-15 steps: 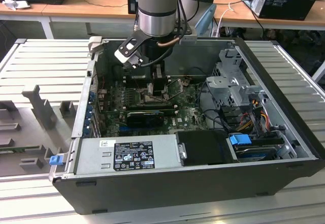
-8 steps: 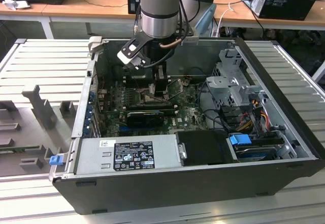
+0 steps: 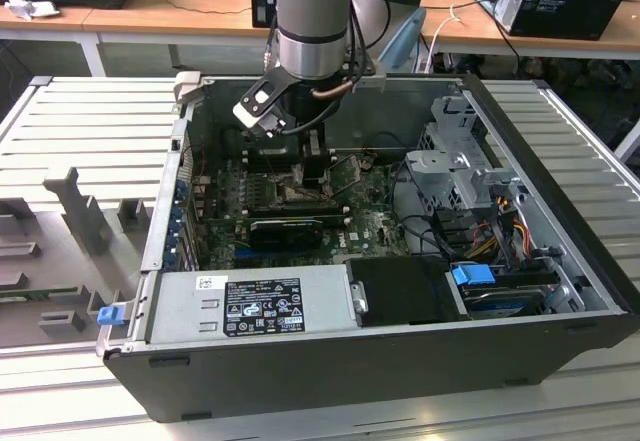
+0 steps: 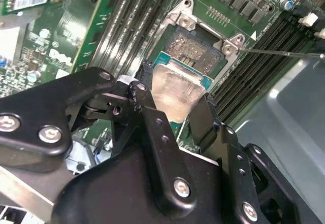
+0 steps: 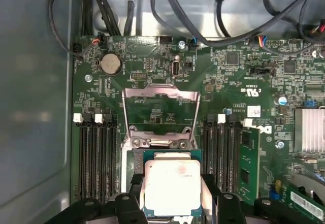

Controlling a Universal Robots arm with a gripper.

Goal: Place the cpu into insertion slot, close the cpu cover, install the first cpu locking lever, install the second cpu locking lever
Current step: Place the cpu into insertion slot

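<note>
The work stands on a grey slatted table, where an open computer case lies on its side and the arm reaches down into it. Nearest to me in the second wrist view, the gripper is closed on the cpu, with one black finger on each of two opposite edges. I think this keeps the metal face flat and level. The cpu hangs right over the insertion slot, near the middle of the motherboard between the two rows of memory slots. I cannot tell if it already sits in. Beyond it the cpu cover is folded back toward the board's cable-side edge, which leaves the slot free from above.
</note>
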